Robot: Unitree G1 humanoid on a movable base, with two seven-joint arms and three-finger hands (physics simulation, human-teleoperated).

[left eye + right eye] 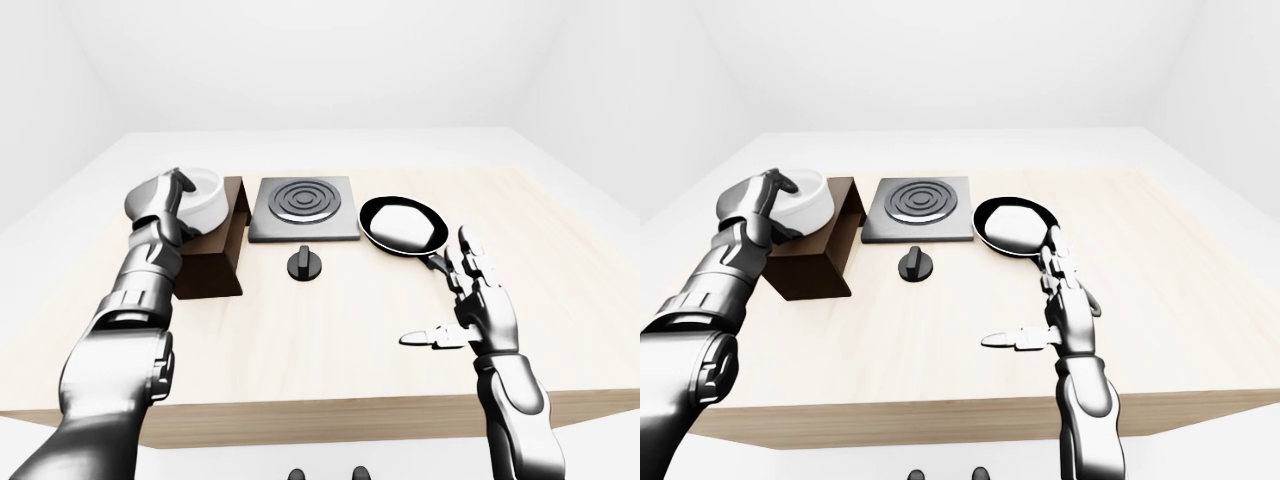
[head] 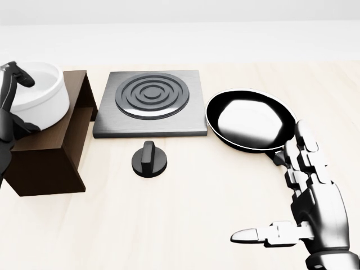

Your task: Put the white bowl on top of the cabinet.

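Note:
The white bowl [image 1: 207,196] is on the top of the dark brown cabinet [image 1: 213,264], at the left of the table; I cannot tell whether it rests fully on it. My left hand [image 1: 163,203] is shut on the bowl's left rim, one finger hooked over the rim [image 2: 20,74]. My right hand [image 1: 442,290] is open and empty, fingers spread, above the table at the right, just below the pan's handle.
A grey hob plate [image 1: 304,207] with dark rings lies right of the cabinet. A black knob [image 1: 306,264] sits below it. A black frying pan [image 1: 403,224] lies at the right. The wooden table [image 1: 330,340] ends near the view's bottom.

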